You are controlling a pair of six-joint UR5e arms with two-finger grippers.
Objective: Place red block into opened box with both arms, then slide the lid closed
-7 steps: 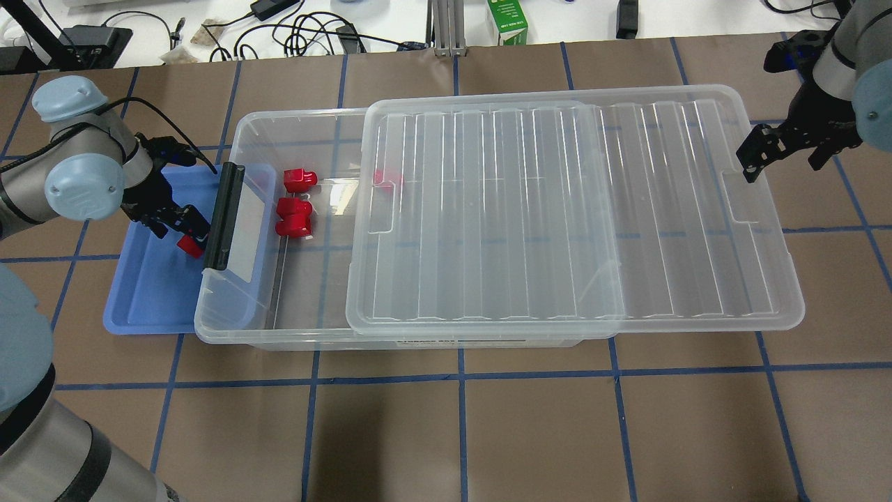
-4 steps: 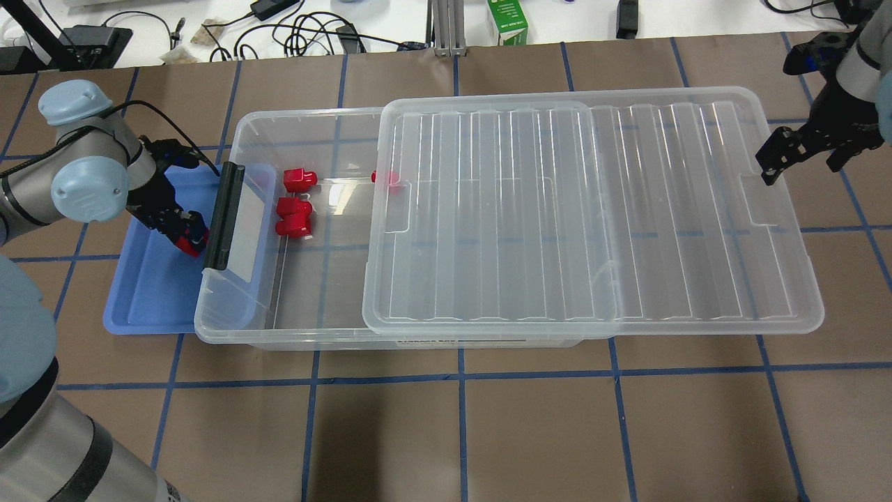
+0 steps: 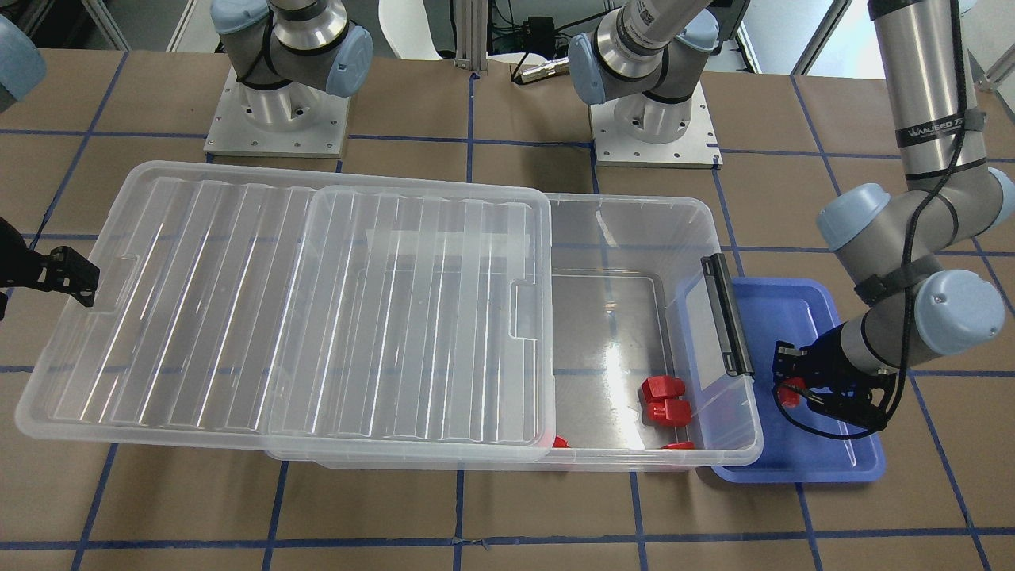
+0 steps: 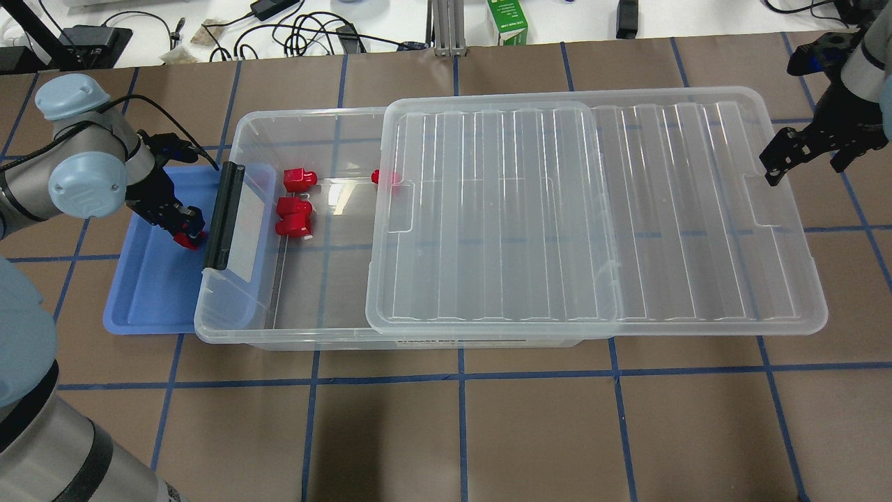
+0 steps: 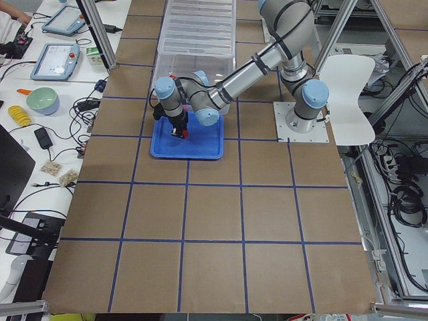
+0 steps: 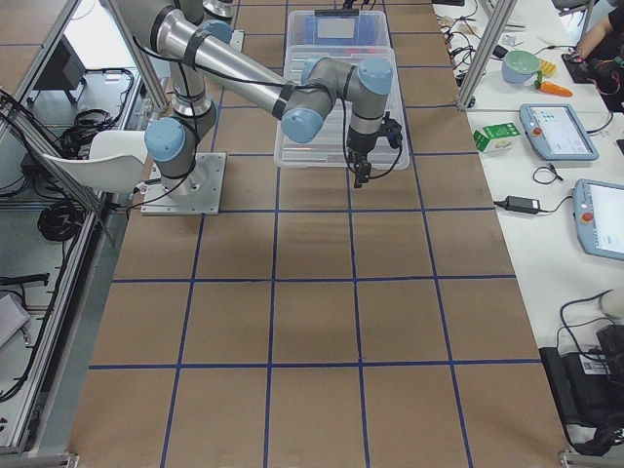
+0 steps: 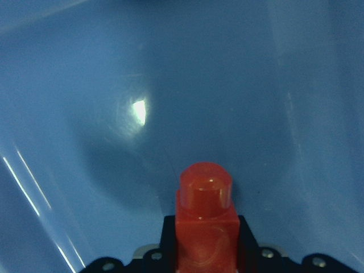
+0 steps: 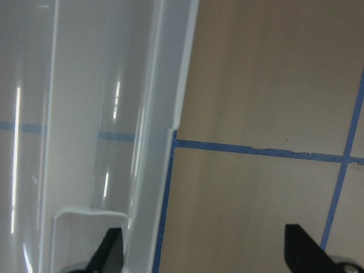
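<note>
My left gripper [image 4: 185, 231] [image 3: 793, 388] is down in the blue tray [image 4: 146, 293], shut on a red block [image 7: 205, 222] whose stub points away from the wrist camera. The clear box [image 4: 279, 116] lies beside the tray, black bar [image 4: 223, 216] at the tray end. Four red blocks [image 4: 293, 217] lie inside, one [image 4: 385, 177] half under the lid. The ridged lid [image 4: 592, 209] covers the box's right part and overhangs far past its right end. My right gripper [image 4: 805, 164] [image 8: 207, 256] is open, its fingers straddling the lid's right edge by the recess.
A green carton [image 4: 506, 21] and cables [image 4: 306, 31] sit beyond the table's far edge. Both arm bases [image 3: 654, 127] stand behind the box. Brown taped table surface [image 4: 460, 432] stretches in front of the box.
The lid slid to the right, baring more of the box, and my right gripper moved right with it. My left gripper shifted slightly in the tray, with the red block between its fingers.
</note>
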